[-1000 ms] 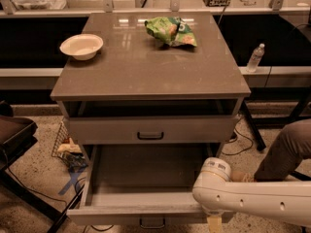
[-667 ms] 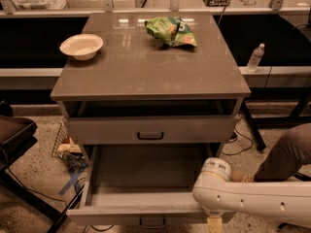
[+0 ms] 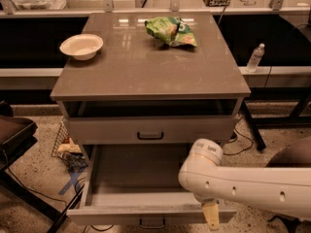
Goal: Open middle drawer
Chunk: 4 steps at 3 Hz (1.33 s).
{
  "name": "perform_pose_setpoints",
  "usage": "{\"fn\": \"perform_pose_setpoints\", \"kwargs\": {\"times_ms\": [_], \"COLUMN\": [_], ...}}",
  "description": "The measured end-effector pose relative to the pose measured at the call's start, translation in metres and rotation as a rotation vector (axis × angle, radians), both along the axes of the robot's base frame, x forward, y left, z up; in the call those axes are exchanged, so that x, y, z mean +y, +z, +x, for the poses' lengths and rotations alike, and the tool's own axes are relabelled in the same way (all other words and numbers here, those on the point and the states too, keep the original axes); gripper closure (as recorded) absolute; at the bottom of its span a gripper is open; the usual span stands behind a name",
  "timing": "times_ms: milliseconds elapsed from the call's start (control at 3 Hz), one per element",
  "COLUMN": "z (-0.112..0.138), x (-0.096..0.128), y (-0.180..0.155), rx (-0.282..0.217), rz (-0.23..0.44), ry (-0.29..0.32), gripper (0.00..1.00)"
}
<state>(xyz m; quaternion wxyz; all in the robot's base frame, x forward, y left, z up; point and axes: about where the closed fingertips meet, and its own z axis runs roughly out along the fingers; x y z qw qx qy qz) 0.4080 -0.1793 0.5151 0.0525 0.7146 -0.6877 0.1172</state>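
- The gripper (image 3: 211,216) is down at the bottom right, tucked under the fat white arm (image 3: 243,186). Only a pale tan bit of it pokes out, right at the front edge of the pulled-out drawer. Honestly can't tell if it's spread or pressed together, the arm covers most of it.
- The arm comes in from the right edge and lies across the drawer's front right corner.
- The middle drawer (image 3: 131,174) is pulled way out toward the camera. It has a plain grey inside, and its small dark handle (image 3: 152,223) just shows at the bottom edge.
- Right above it the top drawer (image 3: 194,129) sits shut, with a dark pull at centre and a dark open gap over it under the countertop (image 3: 146,72).
- On the countertop there's a white bowl (image 3: 81,46) at the left and a crumpled green snack bag (image 3: 171,31) toward the back.
- Off to the right, a water bottle (image 3: 254,57) stands on a ledge.
- On the floor to the left there's a wire basket (image 3: 65,147) with some junk in it, and blue tape (image 3: 72,181) near it.
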Motion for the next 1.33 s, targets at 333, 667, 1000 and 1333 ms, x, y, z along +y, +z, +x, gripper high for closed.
{"fn": "perform_pose_setpoints", "kwargs": {"times_ms": [333,667,1000,1333], "z": [0.018,0.037,0.057,0.073], "x": [0.028,0.032,0.027,0.012], "y": [0.045,0.052,0.035,0.007], "rx": [-0.047,-0.094,-0.160,-0.184], "rz": [0.017,0.083,0.215,0.353], "ry": [0.095,0.164,0.193,0.157], "gripper": [0.18,0.41,0.64,0.88]}}
